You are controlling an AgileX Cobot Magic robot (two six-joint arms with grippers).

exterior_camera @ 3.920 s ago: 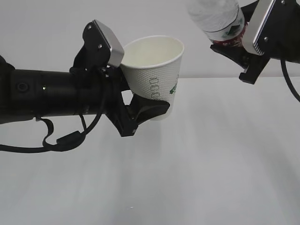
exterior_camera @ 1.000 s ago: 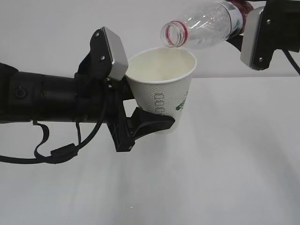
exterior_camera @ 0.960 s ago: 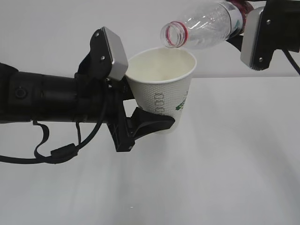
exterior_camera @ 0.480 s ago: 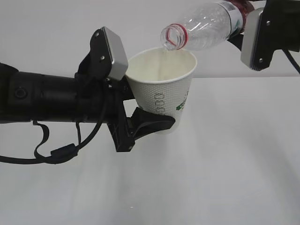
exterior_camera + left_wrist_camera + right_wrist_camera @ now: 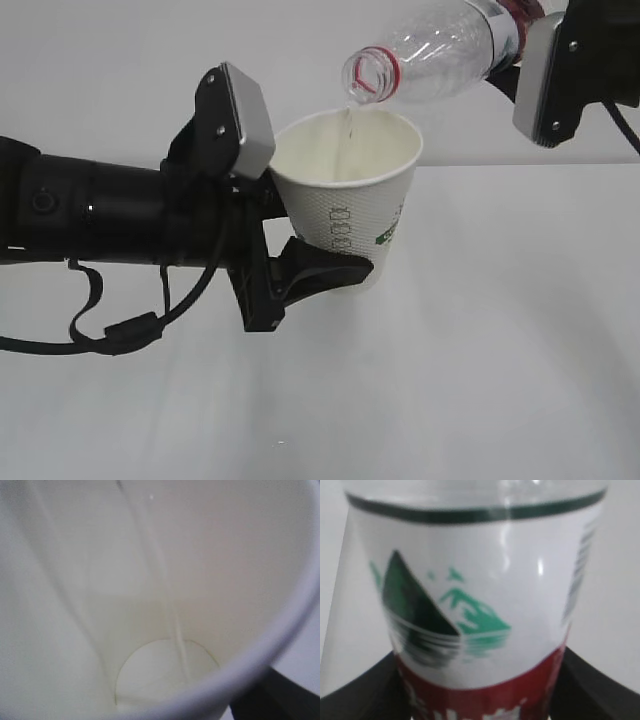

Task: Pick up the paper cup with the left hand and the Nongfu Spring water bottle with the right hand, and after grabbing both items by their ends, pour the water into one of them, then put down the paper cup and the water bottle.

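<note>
Clear water bottle [image 5: 440, 55] tilted, paper cup [image 5: 350, 190] beneath

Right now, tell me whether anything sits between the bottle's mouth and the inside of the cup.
Nothing visible does. The Nongfu Spring water bottle is tilted with its open mouth just above the paper cup rim, and a thin stream of water falls through clear air into the cup.

Black arms [image 5: 100, 215], grey blocks [image 5: 245, 125]
</note>
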